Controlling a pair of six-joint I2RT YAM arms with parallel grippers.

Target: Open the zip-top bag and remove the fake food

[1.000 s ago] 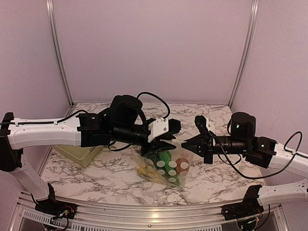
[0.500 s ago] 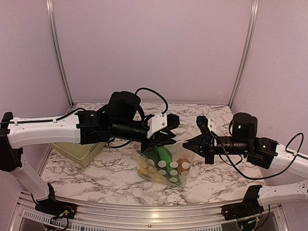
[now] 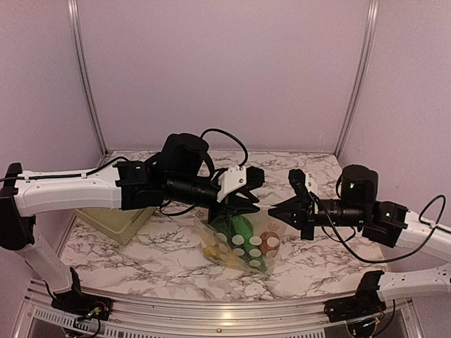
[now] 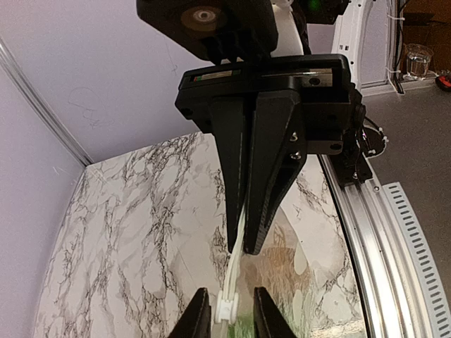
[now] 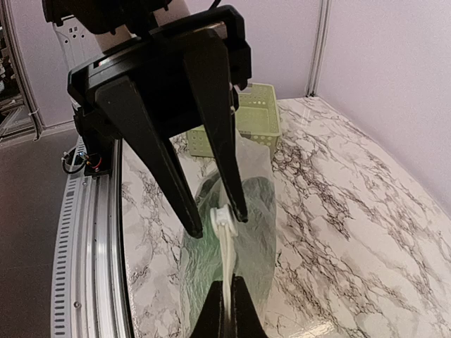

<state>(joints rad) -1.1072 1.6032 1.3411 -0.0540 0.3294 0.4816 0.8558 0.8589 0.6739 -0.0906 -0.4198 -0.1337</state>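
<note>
**Bag held up by its zip edge, slider between the left jaws**

At the far left, the pale green basket (image 3: 113, 224) sits on the marble table (image 3: 155, 259), partly under the left arm. It is well apart from the work, probably waiting as the place for the pieces once they are out.

The left gripper (image 4: 227, 311) reaches in from the left to the bag's top edge. Its two fingers stand narrowly apart on either side of the white zip slider (image 5: 222, 218). Thin gaps show in its wrist view, so I cannot tell whether they are pressing the slider yet. Bracketing the slider like this suits a pull along the track.

The zip-top bag (image 3: 248, 248) hangs at the table's middle, between the two grippers and a little nearer than they are. Its dotted body sags toward the tabletop. The fake food is inside it: a green vegetable (image 3: 243, 229), yellow lemons (image 3: 211, 251) and a brown lump (image 3: 270, 243). None of it is out.

The right gripper (image 3: 273, 209) comes in from the right with its jaws closed tight on the zip strip, just beside the slider. This grip most likely anchors the edge and holds it taut and upright, so that the slider can run instead of dragging the whole bag along.

By my judgement, the opening step is in hand and the removal has not begun.
</note>
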